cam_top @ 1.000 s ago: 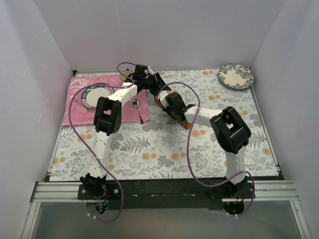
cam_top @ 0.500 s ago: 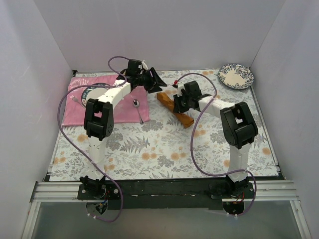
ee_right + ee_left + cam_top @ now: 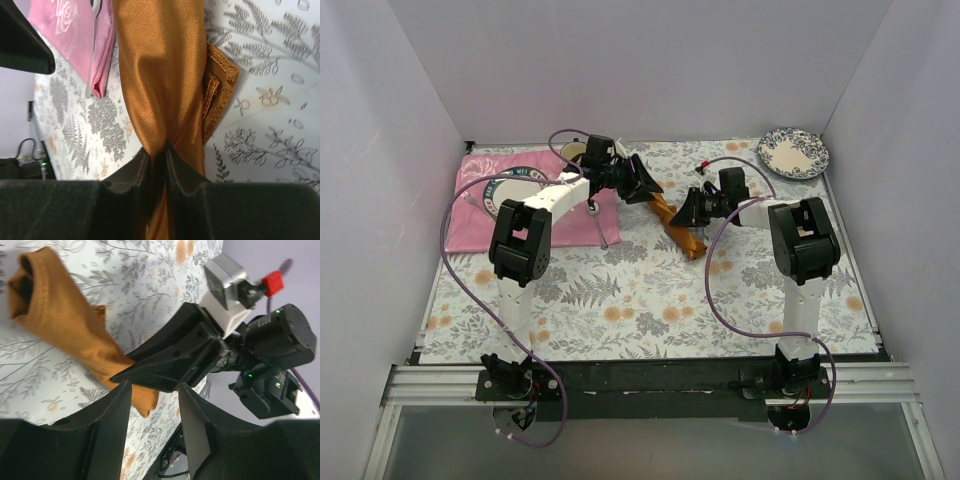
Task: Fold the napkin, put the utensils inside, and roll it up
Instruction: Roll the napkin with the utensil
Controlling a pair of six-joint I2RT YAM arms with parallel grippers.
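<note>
No writing can be read (the dark rim of the left plate bears marks too small).

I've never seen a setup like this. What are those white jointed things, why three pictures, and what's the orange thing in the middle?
They are two robot arms bolted at the near edge, each ending in a two-finger gripper. One picture looks down from above; the other two come from cameras on the wrists, so the dark shapes at the bottom are an arm's own fingers. On the flowered cloth lie a pink placemat, a silver spoon and a patterned plate. The orange thing is a rolled-up napkin: the right gripper pinches it, the left gripper stands open close by.
</note>
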